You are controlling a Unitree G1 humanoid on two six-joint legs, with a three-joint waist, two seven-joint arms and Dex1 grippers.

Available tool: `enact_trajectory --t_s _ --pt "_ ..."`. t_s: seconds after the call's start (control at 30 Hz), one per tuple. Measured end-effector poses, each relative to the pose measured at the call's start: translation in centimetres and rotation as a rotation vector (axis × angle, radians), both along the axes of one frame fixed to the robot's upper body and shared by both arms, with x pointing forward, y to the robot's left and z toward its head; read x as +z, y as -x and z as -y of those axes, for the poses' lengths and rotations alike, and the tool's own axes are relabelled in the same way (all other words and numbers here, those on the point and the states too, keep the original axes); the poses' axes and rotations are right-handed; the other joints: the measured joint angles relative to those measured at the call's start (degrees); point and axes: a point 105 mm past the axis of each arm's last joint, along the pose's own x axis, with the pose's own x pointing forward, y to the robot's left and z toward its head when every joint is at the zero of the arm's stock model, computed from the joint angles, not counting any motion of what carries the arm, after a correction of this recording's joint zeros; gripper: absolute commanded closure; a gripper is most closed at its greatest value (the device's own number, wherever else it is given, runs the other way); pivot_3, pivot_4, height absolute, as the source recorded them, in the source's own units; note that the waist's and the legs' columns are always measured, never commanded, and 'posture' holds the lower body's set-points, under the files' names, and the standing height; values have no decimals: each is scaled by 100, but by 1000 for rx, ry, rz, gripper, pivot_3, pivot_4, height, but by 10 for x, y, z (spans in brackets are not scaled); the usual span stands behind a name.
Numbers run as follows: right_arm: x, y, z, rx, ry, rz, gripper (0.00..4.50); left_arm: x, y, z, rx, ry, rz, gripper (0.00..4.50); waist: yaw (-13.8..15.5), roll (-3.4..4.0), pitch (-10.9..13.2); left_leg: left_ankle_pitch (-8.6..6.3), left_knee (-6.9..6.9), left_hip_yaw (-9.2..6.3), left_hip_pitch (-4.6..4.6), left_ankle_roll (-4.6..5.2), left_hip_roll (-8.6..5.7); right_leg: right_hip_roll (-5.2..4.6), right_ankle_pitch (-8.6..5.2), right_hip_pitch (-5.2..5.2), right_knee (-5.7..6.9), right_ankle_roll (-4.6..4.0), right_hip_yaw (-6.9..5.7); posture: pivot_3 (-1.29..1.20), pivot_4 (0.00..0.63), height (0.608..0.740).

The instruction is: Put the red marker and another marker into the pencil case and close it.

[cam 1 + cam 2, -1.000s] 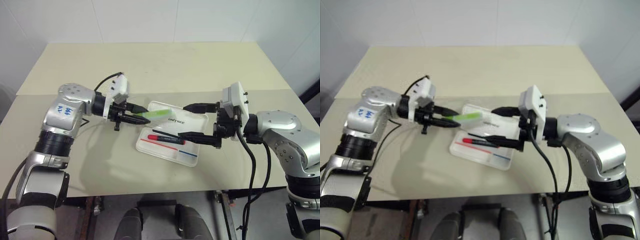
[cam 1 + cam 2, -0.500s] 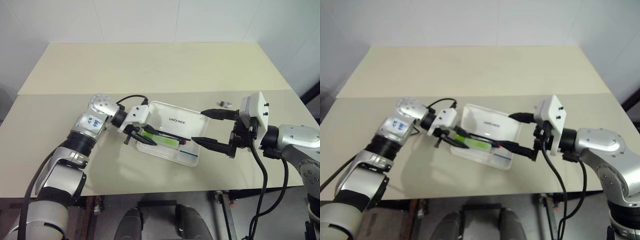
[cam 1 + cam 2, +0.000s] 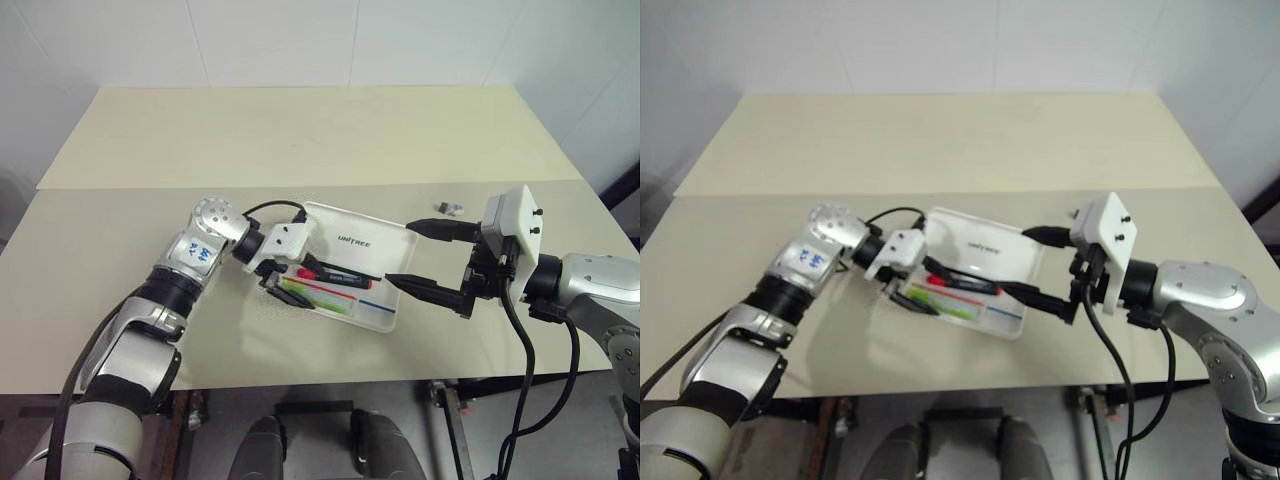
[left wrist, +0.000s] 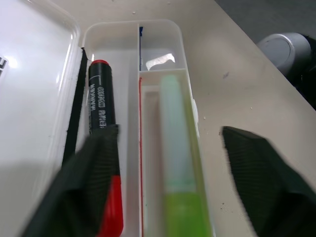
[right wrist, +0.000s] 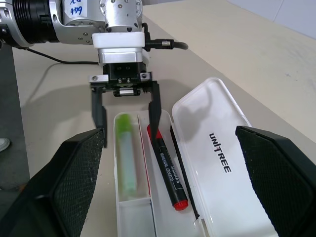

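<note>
The white pencil case lies open on the table, its lid flat and lettered "UNITREE". The red marker, black with red ends, rests in the middle compartment. The light green marker lies in the outer compartment beside it. My left gripper is open at the case's left end, one finger on each side of the green marker, not gripping it. My right gripper hovers open at the case's right end with nothing between its fingers.
A small grey object sits on the table behind the right gripper. The case lies near the middle of the cream tabletop, just short of a seam between two boards. A black cable loops over the left wrist.
The left gripper came down with the green marker from above the case into it, then opened and left the marker in the outer compartment. The right gripper drew back to the right.
</note>
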Motion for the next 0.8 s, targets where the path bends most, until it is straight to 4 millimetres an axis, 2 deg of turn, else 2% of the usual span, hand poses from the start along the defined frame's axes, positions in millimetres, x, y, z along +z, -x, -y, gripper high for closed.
enact_trajectory --t_s 0.2,0.47,0.63,0.8 --pt "1 0 0 1 2 7 0 5 7 6 -29 24 15 30 -1 0 0 -1 6 0 -1 2 0 0 0 1 5 -1 1 0 150 740" --pt "4 -1 1 10 22 17 0 33 13 14 1 155 30 30 -7 0 0 -1 20 -1 3 2 0 1 -7 5 16 -12 3 0 150 740" --pt "4 -6 -1 27 27 18 0 17 12 9 49 156 9 30 -11 0 0 0 22 1 5 5 1 2 -10 5 17 -18 5 0 150 740" --pt "6 -6 -2 41 30 26 0 12 10 8 61 139 28 30 3 1 0 1 23 1 4 6 -1 1 -9 7 15 -17 8 0 150 740"
